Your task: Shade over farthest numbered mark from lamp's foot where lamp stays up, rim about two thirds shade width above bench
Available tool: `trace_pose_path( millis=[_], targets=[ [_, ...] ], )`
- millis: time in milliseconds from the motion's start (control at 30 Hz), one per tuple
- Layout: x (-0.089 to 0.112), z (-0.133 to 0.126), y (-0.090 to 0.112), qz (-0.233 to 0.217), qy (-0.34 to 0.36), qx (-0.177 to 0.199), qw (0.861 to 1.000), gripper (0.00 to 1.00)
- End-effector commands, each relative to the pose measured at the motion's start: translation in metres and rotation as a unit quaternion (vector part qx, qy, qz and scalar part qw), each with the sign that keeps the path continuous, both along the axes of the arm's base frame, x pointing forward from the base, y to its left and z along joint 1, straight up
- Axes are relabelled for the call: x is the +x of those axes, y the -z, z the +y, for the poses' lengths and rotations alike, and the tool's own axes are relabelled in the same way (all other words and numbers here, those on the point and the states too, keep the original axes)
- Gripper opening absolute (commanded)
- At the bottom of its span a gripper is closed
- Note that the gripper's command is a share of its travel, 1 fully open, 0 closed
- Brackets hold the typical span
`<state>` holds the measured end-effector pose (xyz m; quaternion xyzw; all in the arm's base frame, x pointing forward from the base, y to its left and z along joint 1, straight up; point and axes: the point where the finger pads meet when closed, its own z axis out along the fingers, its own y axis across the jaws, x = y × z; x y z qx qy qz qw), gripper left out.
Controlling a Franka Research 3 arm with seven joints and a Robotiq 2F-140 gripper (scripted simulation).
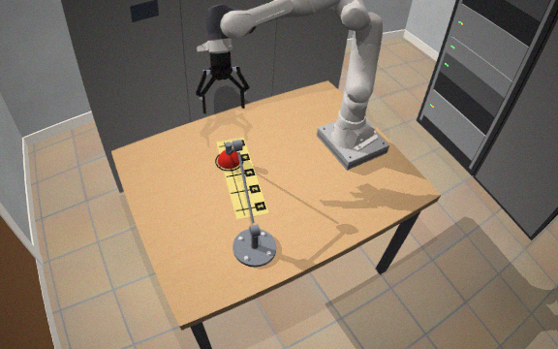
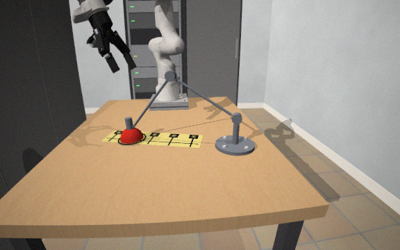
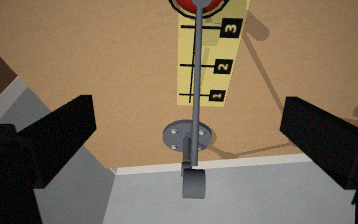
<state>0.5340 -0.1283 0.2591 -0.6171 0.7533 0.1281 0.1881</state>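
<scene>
1. Top view: the claw (image 1: 222, 99) hangs high above the table's far edge, fingers spread wide and grasping nothing. The lamp's foot (image 1: 255, 247) sits toward the near edge of the table (image 1: 172, 271); the yellow numbered strip (image 1: 261, 196) runs from just beyond it toward the far edge. The red shade (image 1: 229, 159) lies at the strip's far end, beside the second-farthest number tile — it looks sunk down low.

2. Exterior view: the shade (image 2: 130, 136) appears to rest right on the strip inside a dark ring, its rim at table level, not raised as the task asks. The lamp's two rods fold up to a high elbow joint (image 2: 170, 76). My judgement: this reach is too far for the worn joint, so the step in hand is a fresh approach to try a nearer mark. The next move calls for lowering the claw to the grey stub (image 2: 128, 122) on top of the shade, closing on it, then lifting and drawing it toward the foot.

3. Wrist view: marks 1, 2 and 3 show on the strip (image 3: 185, 85), with the foot (image 3: 171, 134) near the table's edge. Open table lies on both long sides of the strip; the raised rods are the thing to steer around — approaching from the far edge keeps away from them.
</scene>
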Motion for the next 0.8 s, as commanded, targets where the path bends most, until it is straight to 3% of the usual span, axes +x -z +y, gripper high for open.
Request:
trace_pose_path(
  millis=[0,767],
  targets=[
    [-0.004,0.001,-0.015,0.007,0.003,0.002,1.000,1.00],
    [0.001,-0.001,-0.097,-0.007,-0.002,-0.003,1.000,1.00]
  ],
)
